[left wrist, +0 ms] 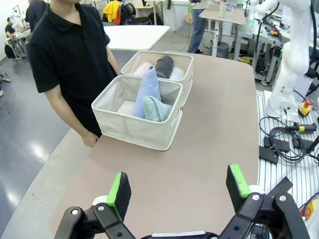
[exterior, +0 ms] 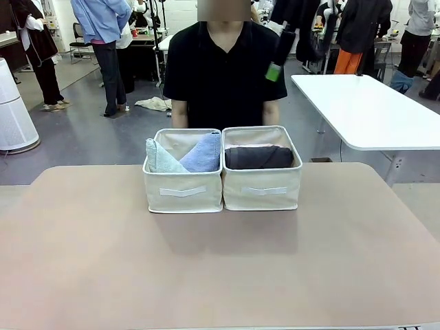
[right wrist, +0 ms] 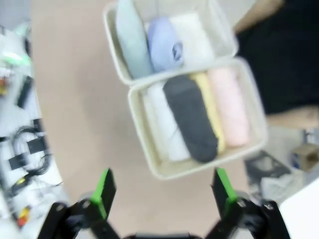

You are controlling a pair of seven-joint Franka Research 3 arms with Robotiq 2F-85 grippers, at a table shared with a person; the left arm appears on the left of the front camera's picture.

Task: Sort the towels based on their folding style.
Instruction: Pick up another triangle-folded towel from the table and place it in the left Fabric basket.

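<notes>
Left claw (left wrist: pixel 177 191): jaws spread wide, nothing between the green pads, hanging over bare worktop (left wrist: pixel 209 129).
Right claw (right wrist: pixel 164 191): jaws wide apart, empty, looking down from above.
Cone bin (left wrist: pixel 127 130): ahead of the left claw, well apart from it; holds the periwinkle cone towel (left wrist: pixel 148 89) leaning upright with the pale grey-green cone towel (left wrist: pixel 157 109) touching it on the near side.
Roll bin (right wrist: pixel 199 167): just beyond the right claw's fingertips, touching the cone bin side by side.
Rolled towels: white roll (right wrist: pixel 167 129), dark grey roll (right wrist: pixel 192 117), yellow roll (right wrist: pixel 210 109) and pink roll (right wrist: pixel 229 104) lie in a row in the roll bin, the grey one on top.
Person (exterior: pixel 223 69): stands at the worktop's far edge behind both bins.
</notes>
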